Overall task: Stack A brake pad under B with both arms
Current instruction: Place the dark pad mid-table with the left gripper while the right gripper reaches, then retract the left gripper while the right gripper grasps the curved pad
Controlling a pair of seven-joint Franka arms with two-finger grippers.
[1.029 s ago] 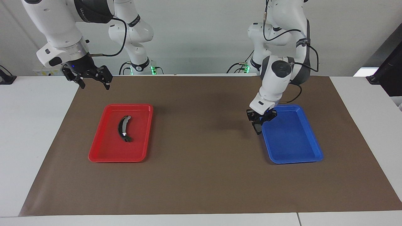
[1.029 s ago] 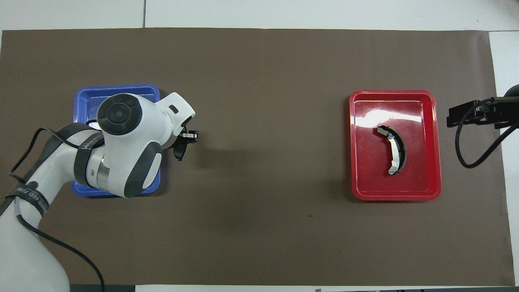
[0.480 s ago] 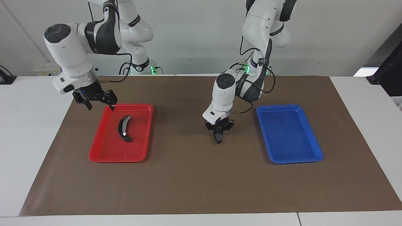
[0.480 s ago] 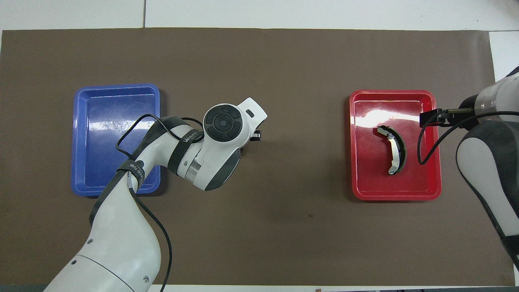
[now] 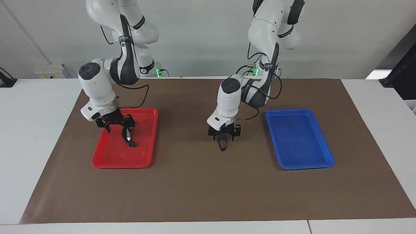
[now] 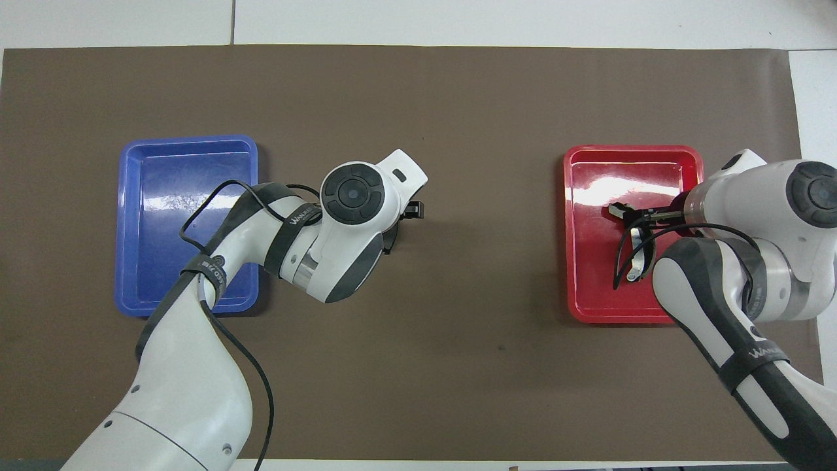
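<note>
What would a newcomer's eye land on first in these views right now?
Probably the two bright trays on the brown mat: a red tray at the right arm's end, a blue tray at the left arm's. The right claw is down over B in the red tray, and the left claw stands open over A brake pad mid-mat.

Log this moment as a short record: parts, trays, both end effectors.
A brake pad: on the brown mat, between the two trays
B: lying in the red tray
blue tray: nothing in it
left end effector: open, directly over the A brake pad, fingers either side of it
right end effector: open, low over the end of B farther from the robots, not closed on it
stack: not yet made
</note>
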